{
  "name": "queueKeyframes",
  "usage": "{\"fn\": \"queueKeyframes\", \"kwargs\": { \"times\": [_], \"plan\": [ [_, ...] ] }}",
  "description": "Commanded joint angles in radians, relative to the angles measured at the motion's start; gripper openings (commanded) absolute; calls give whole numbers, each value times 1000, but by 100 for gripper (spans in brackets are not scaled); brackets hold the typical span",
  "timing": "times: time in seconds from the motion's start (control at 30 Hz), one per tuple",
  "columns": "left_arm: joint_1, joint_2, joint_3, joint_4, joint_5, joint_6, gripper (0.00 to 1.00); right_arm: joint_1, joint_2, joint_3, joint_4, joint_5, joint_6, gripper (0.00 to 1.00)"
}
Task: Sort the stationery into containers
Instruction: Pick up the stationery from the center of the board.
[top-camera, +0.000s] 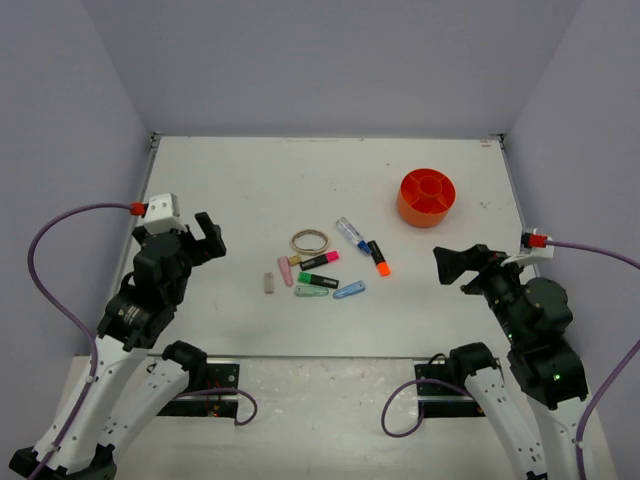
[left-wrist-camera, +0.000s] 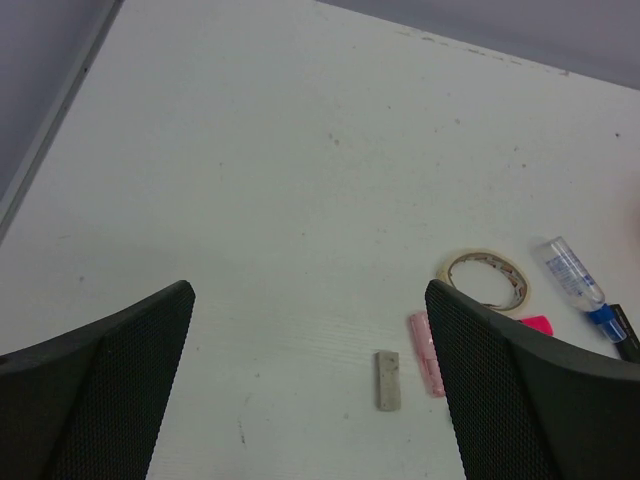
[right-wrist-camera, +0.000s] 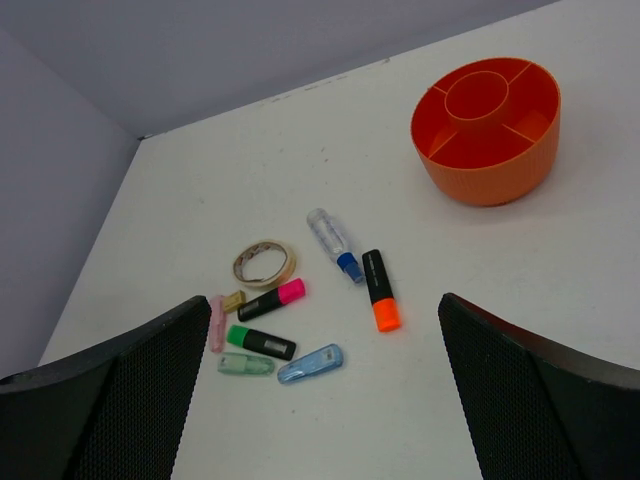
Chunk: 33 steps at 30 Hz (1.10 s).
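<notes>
The stationery lies in a cluster mid-table: a tape ring (top-camera: 309, 240), a blue-capped clear item (top-camera: 349, 232), an orange highlighter (top-camera: 379, 258), a pink highlighter (top-camera: 319, 261), a green highlighter (top-camera: 318, 279), a pale green clip (top-camera: 311, 291), a blue clip (top-camera: 349, 289), a pink eraser (top-camera: 286, 271) and a beige eraser (top-camera: 268, 284). The round orange tub (top-camera: 426, 197) with dividers stands at the far right, empty. My left gripper (top-camera: 207, 237) is open and empty, left of the cluster. My right gripper (top-camera: 458, 264) is open and empty, right of it. The right wrist view shows the tub (right-wrist-camera: 487, 128) and the cluster (right-wrist-camera: 290, 320).
The white table (top-camera: 240, 180) is walled by grey panels at the back and sides. In the left wrist view the beige eraser (left-wrist-camera: 388, 379), pink eraser (left-wrist-camera: 428, 353) and tape ring (left-wrist-camera: 485, 279) lie ahead of the fingers.
</notes>
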Motion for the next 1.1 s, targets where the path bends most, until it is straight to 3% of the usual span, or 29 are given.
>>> {"fn": "queueKeyframes", "kwargs": {
  "times": [0.0, 0.47, 0.7, 0.87, 1.07],
  "plan": [
    [0, 14, 15, -7, -35, -25, 100, -5, 6, 10, -7, 58, 20, 99],
    [0, 94, 28, -56, -101, -114, 100, -5, -32, -24, -48, 89, 34, 99],
    [-2, 188, 56, -76, 4, -207, 100, -5, 18, -32, -62, -12, 11, 99],
    [-17, 390, 140, 2, 177, -250, 100, -5, 50, -33, -60, -70, 1, 99],
    [-234, 748, 325, 58, 30, -320, 100, -5, 61, -39, -57, -103, -8, 99]
  ]
}}
